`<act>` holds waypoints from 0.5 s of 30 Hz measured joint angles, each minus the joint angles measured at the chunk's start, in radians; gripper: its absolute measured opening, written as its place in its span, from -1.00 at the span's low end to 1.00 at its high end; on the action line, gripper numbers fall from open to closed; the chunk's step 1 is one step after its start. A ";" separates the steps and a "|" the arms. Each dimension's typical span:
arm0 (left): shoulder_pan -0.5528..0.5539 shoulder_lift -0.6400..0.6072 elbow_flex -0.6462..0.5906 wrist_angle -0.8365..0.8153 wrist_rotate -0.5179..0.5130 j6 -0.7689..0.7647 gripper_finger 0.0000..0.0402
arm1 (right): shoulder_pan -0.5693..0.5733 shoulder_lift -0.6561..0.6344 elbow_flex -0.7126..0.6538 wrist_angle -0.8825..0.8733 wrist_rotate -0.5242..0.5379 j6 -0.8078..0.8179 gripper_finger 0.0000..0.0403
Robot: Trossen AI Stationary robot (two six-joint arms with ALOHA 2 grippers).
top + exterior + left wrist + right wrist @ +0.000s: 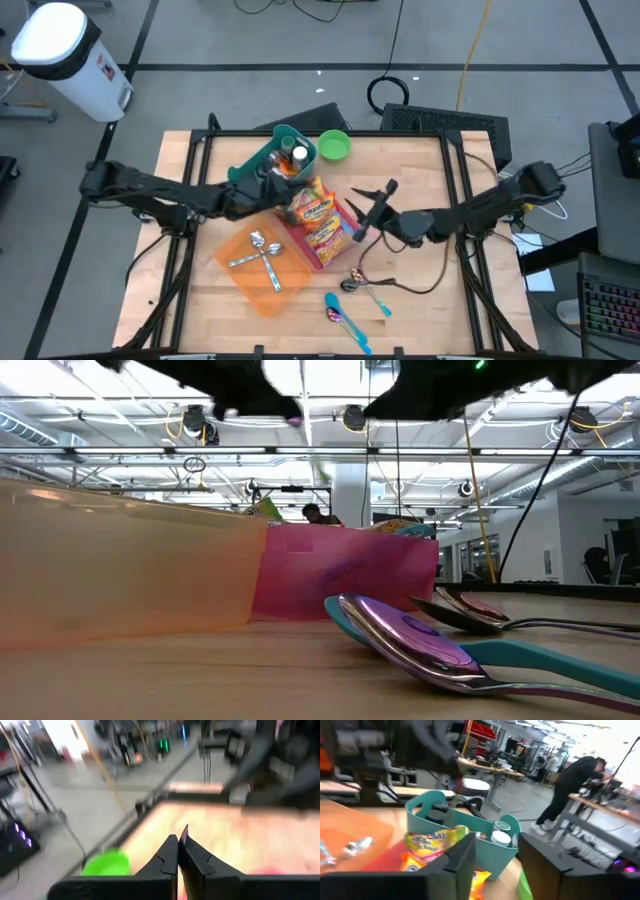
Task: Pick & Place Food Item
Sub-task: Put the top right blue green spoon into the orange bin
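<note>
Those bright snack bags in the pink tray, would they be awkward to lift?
Probably. The snack bags look like thin glossy packets, so likely light, floppy and a bit slippery. They lie overlapped in the pink tray, so lifting one may drag or shift another. Being soft, they seem unlikely to break or roll.

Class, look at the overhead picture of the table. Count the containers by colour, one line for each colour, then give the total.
Teal bin: 1
Green bowl: 1
Orange tray: 1
Pink tray: 1
Total: 4
</note>
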 joint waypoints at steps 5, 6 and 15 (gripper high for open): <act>-0.031 -0.187 0.001 -0.409 0.107 -0.160 -0.97 | 0.022 -0.142 -0.023 -0.186 -0.002 0.128 -0.09; -0.043 -0.220 0.001 -0.506 0.149 -0.187 -0.97 | 0.023 -0.158 -0.036 -0.195 -0.002 0.146 -0.06; -0.183 -0.424 0.000 -1.038 0.274 -0.559 -0.98 | -0.020 -0.227 -0.152 -0.105 -0.003 0.212 -0.01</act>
